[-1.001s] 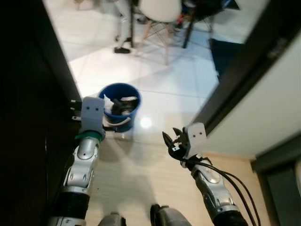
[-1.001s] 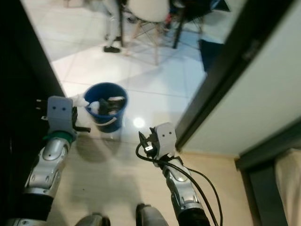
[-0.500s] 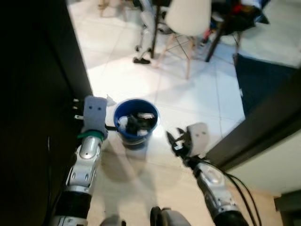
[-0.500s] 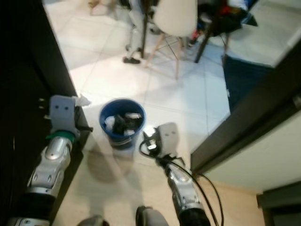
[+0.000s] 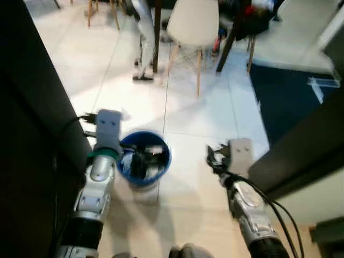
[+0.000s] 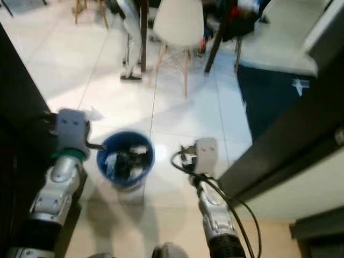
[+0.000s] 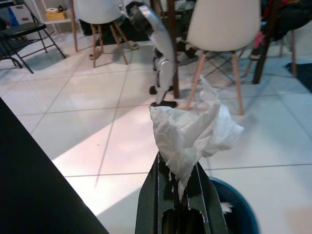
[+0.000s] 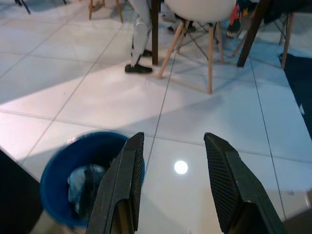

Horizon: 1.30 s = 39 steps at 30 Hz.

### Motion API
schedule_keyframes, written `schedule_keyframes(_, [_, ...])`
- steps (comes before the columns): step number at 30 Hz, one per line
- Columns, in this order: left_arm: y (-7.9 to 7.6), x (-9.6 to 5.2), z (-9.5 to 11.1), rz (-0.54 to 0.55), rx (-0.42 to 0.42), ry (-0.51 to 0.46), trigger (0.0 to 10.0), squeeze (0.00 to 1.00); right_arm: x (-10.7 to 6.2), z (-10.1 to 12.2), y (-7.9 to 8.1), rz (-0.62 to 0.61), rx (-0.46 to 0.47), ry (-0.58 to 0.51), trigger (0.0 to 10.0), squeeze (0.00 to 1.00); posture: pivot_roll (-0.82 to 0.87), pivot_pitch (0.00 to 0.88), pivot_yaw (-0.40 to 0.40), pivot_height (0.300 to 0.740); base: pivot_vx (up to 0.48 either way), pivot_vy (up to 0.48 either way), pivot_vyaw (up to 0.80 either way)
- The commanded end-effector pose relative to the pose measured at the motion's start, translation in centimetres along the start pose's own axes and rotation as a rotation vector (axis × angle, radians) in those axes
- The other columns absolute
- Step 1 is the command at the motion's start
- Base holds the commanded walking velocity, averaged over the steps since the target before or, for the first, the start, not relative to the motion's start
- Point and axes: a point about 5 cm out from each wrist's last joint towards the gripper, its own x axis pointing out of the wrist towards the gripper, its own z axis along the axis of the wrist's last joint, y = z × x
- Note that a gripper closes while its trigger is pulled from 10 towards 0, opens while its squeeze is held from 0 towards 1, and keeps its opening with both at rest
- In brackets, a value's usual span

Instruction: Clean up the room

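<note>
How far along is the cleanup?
Done: the blue bucket already holds several discarded items. In hand: the left gripper is shut on a crumpled white tissue, beside the bucket but not yet over it. Left: drop the tissue in. The right gripper is open and empty.

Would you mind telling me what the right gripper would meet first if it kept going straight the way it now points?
Probably the white chair by the table ahead; the right gripper is open, and the bucket sits off to one side, though depth is hard to judge.
</note>
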Motion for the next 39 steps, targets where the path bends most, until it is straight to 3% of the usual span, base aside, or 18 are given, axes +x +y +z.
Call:
schedule_keyframes(1, [0.7, -0.2, -0.9, 0.021, 0.012, 0.034, 10.0, 0.0, 0.0, -0.5, 0.7, 0.011, 0.001, 0.019, 10.0, 0.0, -0.03, 0.072, -0.017, 0.74, 0.48, 0.0, 0.0])
schedule_keyframes(15, [0.7, -0.2, -0.9, 0.027, 0.01, 0.038, 10.0, 0.0, 0.2, 0.0, 2.0, 0.088, 0.0, -0.014, 10.0, 0.0, -0.03, 0.073, -0.017, 0.74, 0.47, 0.0, 0.0])
schedule_keyframes(31, [0.2, -0.4, -1.3, -0.016, 0.009, 0.058, 10.0, 0.0, 0.1, -0.1, 2.0, 0.093, -0.009, -0.009, 10.0, 0.0, -0.03, 0.074, -0.017, 0.74, 0.0, 0.0, 0.0])
schedule_keyframes(39, [-1.1, -0.6, -2.7, -0.139, 0.018, 0.16, 10.0, 0.0, 0.1, -0.1, 2.0, 0.092, -0.011, -0.01, 10.0, 0.0, -0.03, 0.074, -0.017, 0.74, 0.0, 0.0, 0.0])
